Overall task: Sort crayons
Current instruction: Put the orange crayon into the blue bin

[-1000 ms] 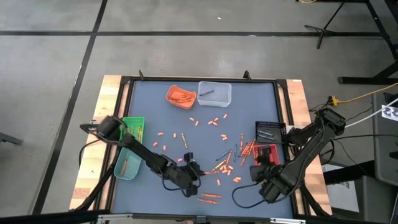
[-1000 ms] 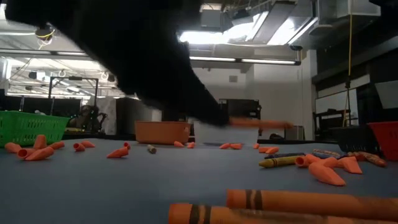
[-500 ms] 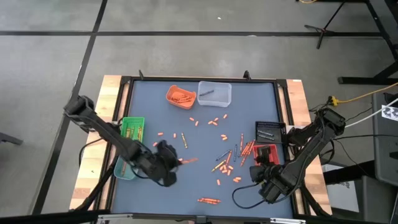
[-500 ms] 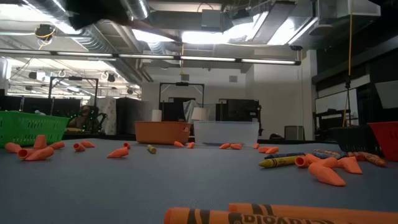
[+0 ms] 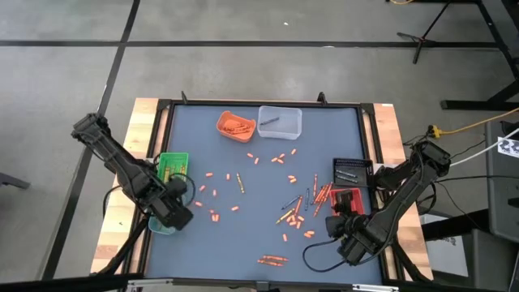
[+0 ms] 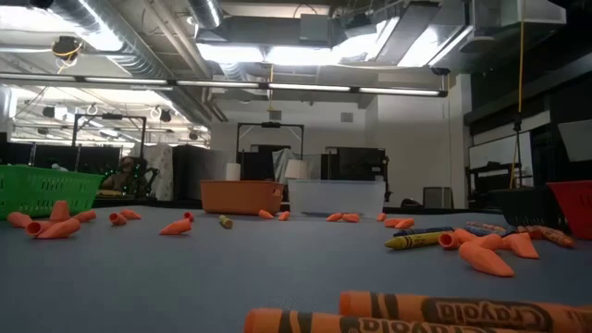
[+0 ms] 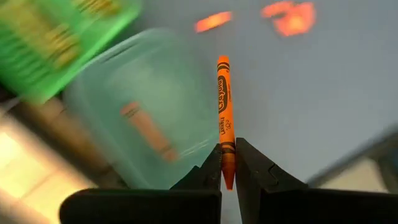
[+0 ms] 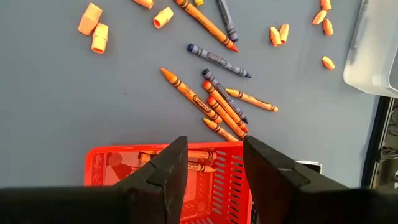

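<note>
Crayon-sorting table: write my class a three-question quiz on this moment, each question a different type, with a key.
1. True or false: the left gripper is shut on an orange crayon.
2. The right gripper hangs over which basket? A green, B red, C black.
3. Fill in: the clear tub under the left gripper already holds one ____.

Key: 1 true; 2 B, the red basket; 3 crayon.
</note>
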You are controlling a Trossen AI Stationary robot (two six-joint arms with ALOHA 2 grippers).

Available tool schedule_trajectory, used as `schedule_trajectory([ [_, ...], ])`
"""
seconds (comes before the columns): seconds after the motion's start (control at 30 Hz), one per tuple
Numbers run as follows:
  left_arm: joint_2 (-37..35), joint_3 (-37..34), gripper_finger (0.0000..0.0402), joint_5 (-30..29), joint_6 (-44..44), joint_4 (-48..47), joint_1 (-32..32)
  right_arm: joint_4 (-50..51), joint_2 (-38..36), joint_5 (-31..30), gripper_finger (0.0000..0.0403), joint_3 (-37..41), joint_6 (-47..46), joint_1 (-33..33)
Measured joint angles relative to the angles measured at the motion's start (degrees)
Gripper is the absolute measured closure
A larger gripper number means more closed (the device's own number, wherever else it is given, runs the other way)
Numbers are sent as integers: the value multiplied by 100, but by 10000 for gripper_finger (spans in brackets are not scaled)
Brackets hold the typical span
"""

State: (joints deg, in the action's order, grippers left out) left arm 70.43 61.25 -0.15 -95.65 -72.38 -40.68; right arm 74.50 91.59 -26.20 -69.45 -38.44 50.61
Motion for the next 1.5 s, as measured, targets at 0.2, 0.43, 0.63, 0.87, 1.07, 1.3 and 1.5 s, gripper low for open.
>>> schedule_trajectory([
  [0.2, 0, 0, 395, 580, -1006, -1069, 0, 0, 0, 1, 251, 0, 0, 0],
  [0.43, 4, 0, 394, 574, -1050, -1075, 0, -6, 0, 1, 251, 0, -2, 0],
  [0.63, 4, 0, 374, 565, -1050, -1075, 0, -7, 0, 3, 251, 0, -2, 0],
  [0.87, 7, 0, 322, 280, -1060, -1047, 0, -4, 0, 3, 251, 0, -2, 0],
  [1.07, 7, 0, 315, -1001, -1070, -420, 0, 28, 0, 3, 251, 0, -2, 0],
  [1.3, 73, 0, 315, -2776, -684, 960, 6, 33, 0, 3, 251, 0, -2, 0],
  [1.5, 454, 0, 315, -4012, 711, 2328, 146, 11, 0, 5, 251, 0, -17, 0],
])
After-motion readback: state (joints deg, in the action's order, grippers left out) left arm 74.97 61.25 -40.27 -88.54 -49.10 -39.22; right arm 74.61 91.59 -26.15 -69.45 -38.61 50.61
